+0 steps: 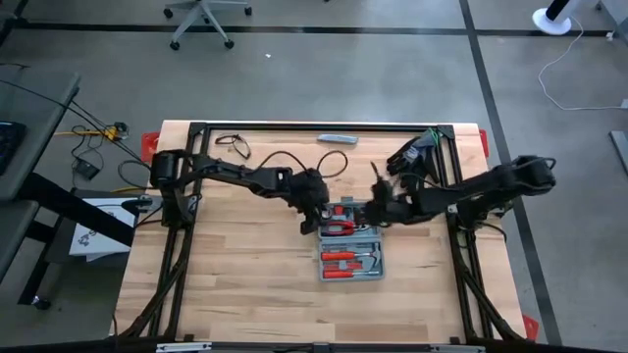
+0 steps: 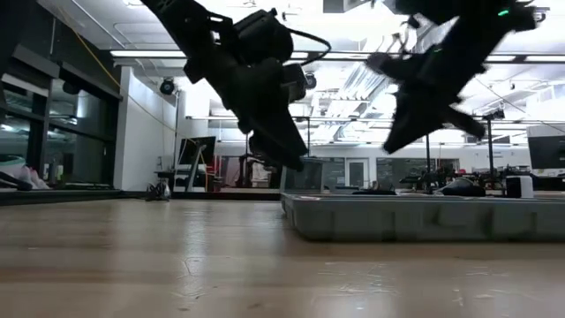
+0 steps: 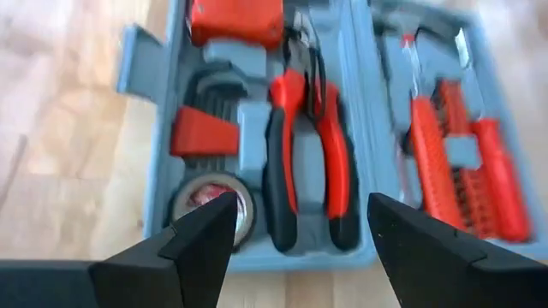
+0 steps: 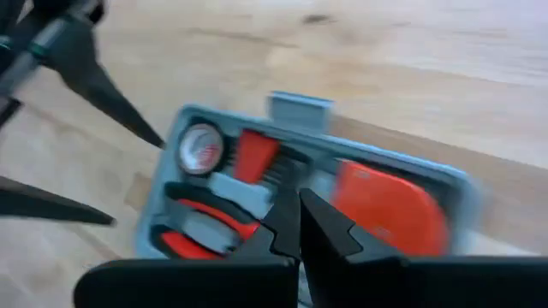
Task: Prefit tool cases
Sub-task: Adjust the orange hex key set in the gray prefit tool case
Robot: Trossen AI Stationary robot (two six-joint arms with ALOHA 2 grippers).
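Wooden table (image 1: 226,294): tool case (image 1: 351,247) lies open, tools seated, so we judge closing remains. Left gripper (image 3: 300,224) spread wide above it; right gripper (image 4: 297,224) closed, empty.

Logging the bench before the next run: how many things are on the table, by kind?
Open tool case: 1
Black gloves: 1 pile
Slim grey bar: 1
Dark looped cable or glasses, too small to tell: 1
Total: 4
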